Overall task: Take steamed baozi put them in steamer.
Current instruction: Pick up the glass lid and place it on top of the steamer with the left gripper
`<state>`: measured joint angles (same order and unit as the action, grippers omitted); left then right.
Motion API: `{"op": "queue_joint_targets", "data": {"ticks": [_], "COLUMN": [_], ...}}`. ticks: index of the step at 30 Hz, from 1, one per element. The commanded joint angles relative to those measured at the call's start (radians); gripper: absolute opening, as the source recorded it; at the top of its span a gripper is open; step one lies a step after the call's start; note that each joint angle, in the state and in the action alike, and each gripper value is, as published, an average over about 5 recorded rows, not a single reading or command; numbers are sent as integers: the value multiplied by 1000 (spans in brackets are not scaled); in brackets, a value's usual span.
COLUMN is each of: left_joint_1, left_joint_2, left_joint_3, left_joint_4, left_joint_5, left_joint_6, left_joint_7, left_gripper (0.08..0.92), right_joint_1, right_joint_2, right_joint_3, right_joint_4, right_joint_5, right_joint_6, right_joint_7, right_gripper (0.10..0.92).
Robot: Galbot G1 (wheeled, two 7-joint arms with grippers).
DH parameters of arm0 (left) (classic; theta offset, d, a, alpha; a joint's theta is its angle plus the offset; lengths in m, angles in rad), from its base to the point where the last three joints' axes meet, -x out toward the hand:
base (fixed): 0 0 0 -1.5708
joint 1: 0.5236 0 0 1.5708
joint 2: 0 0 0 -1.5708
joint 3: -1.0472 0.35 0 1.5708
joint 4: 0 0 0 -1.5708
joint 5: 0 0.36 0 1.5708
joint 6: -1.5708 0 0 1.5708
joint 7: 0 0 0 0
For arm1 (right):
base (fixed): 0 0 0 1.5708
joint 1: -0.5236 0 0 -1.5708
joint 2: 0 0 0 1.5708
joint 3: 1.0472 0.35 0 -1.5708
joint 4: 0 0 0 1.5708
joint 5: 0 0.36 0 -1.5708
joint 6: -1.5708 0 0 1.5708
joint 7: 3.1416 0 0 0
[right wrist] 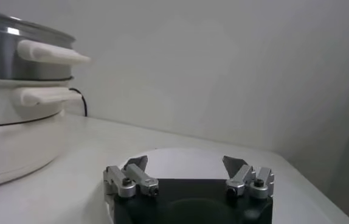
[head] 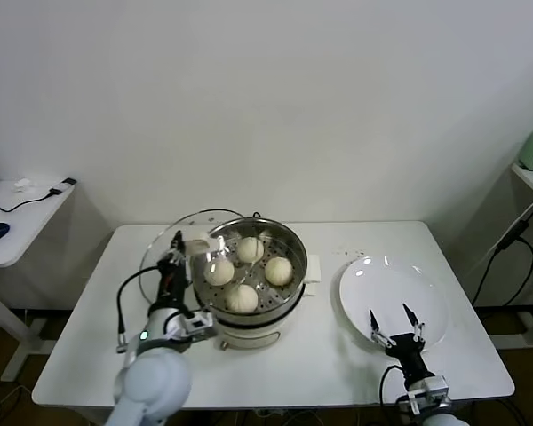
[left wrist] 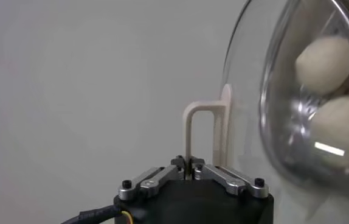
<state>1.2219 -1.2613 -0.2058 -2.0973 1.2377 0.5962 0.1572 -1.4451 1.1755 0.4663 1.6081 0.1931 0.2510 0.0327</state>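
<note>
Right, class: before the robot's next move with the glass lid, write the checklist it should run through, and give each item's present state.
1. All four steamed baozi sit inside the steamer: ok.
2. No bun left on the plate: ok.
3. Left gripper shut on the white handle of the glass lid: ok.
4. Glass lid free of the steamer's rim as it is held roughly level, partly over the steamer's left side: cannot tell.
5. Right gripper open over the plate, well away from the steamer: ok.
6. Glass lid seated on the steamer: not ok, not yet done.
</note>
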Motion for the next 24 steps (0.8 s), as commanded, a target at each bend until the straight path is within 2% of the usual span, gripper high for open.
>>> {"op": "queue_joint_targets", "data": {"ticks": [1,13,24], "left_joint_1": [-91,-143,-156], "left_joint_2": [-140,-195,-206], "left_joint_3": [206,256,253], "left_joint_4": [58,155,236], "left_joint_5": [176,242,307], "left_joint_6": [120,129,108], "left_joint_7": [78,78,68], "left_gripper": [138,138,138], "right_joint_1": [-2,-27,-46], "right_joint_2": [-1,12,19], "right_joint_3": [-33,-11,1], "right_joint_4": [-12,-19,-23], "right_joint_5": [-10,-8,-9], "right_joint_6": [22,56,72], "right_joint_7": [9,24,31], "right_gripper": [823,823,823]}}
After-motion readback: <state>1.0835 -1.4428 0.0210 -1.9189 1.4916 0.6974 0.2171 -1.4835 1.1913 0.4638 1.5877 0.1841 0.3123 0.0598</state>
